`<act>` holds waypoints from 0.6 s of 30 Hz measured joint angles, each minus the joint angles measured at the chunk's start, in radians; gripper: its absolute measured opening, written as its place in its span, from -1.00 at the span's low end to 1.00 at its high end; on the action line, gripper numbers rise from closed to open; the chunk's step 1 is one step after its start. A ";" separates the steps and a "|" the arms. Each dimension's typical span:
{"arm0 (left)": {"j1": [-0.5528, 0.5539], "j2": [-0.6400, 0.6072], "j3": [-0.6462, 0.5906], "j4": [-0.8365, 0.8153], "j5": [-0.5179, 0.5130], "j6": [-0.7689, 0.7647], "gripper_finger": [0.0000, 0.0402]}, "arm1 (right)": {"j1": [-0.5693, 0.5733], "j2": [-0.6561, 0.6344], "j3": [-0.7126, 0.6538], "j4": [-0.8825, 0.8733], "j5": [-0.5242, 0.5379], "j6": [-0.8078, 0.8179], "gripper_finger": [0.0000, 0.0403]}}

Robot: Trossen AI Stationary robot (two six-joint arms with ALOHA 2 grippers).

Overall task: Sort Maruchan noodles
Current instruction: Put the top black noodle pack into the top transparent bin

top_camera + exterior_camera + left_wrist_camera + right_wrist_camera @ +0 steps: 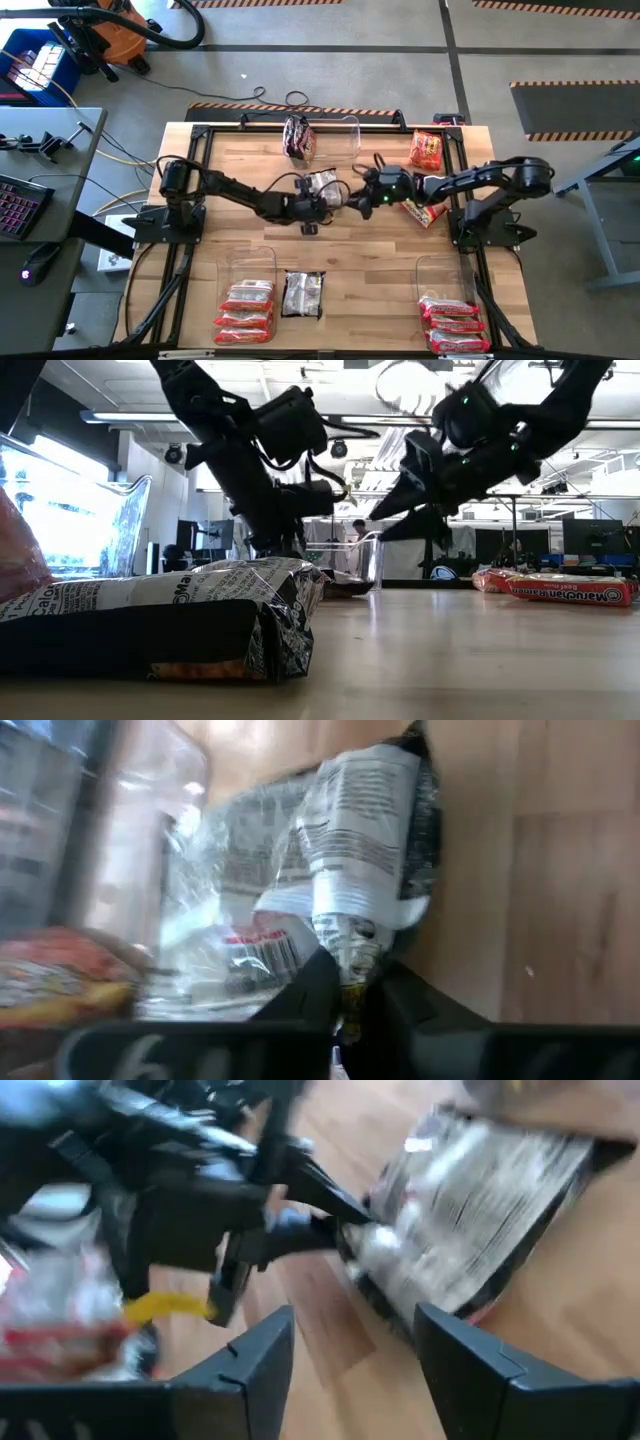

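A black-silver noodle packet [322, 182] lies near the table's middle, and my left gripper [316, 198] is shut on its near end. My right gripper [352, 200] hovers just to the packet's right, open and holding nothing; its wrist view shows the wide gap between its fingers [350, 1370]. Another dark packet [298, 137] sits at the far edge by a clear bin [345, 135]. An orange-red packet [426, 150] lies on the wood beyond my right arm, and a red-and-yellow packet lies partly under the arm. My left gripper pinches the black-silver packet's crimped end [348, 960] between its two fingers, also seen from the other arm as the packet's end [372, 1240]. The fingers slant down from the table's left. The packet stretches away beyond the fingertips; I cannot tell whether it is clear of the wood.
Near the front edge, a clear bin holds stacked orange-red packets [246, 310], a dark packet [302, 295] lies beside it, and pinkish packets [455, 322] are stacked at the right. Bare wood lies between the arms and these piles.
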 joint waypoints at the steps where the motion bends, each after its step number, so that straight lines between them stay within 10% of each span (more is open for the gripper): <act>1: -0.009 0.000 0.000 0.010 -0.023 0.010 -0.93 | -0.014 0.013 0.000 -0.001 -0.031 0.050 -0.05; 18: -0.156 0.000 -0.001 0.015 -0.250 -0.273 -0.99 | -0.124 0.373 -0.001 0.479 -0.305 0.752 -0.05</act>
